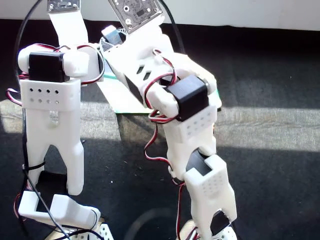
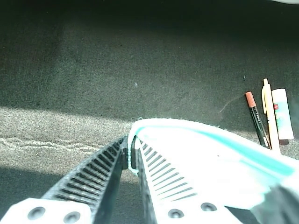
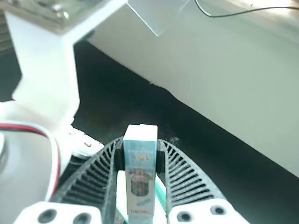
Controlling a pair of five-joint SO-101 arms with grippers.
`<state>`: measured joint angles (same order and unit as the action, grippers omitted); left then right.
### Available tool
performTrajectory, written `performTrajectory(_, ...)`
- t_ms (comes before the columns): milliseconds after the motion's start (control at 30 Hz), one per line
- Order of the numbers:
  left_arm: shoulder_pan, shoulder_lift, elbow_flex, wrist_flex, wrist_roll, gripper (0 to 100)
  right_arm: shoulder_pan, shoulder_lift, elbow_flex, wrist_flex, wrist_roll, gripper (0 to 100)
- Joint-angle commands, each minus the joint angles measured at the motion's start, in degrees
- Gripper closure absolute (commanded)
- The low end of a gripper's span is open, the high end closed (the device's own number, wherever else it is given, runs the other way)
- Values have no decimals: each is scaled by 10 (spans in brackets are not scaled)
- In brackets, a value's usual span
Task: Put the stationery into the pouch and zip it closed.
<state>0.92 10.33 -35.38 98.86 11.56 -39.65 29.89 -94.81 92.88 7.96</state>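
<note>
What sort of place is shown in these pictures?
Likely a robotics work table, perhaps a lab: a dark mat, a white arm with bare wiring, and pens lying near the pouch.

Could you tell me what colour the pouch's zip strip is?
The zip strip is teal, clearest in left wrist view.

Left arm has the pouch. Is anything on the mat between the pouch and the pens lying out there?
Nothing visible. The left gripper is shut on the pouch rim. The red-capped pen, beige pen and white stick lie just past its teal zip edge, with only bare dark mat around them.
</note>
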Motion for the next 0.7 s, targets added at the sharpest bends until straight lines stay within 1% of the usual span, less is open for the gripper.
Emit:
performTrajectory(0, 10, 19, 27, 20, -1, 991, 2, 16, -13, -3, -6, 993)
performTrajectory(233, -6, -22, 30, 20, -1, 991, 63, 65, -13, -1, -7, 992)
performTrajectory(467, -6, -51, 31, 20, -1, 991, 113, 124, -13, -7, -7, 992)
performTrajectory(667, 1, -55, 28, 20, -1, 991, 151, 168, -13, -37, -7, 992)
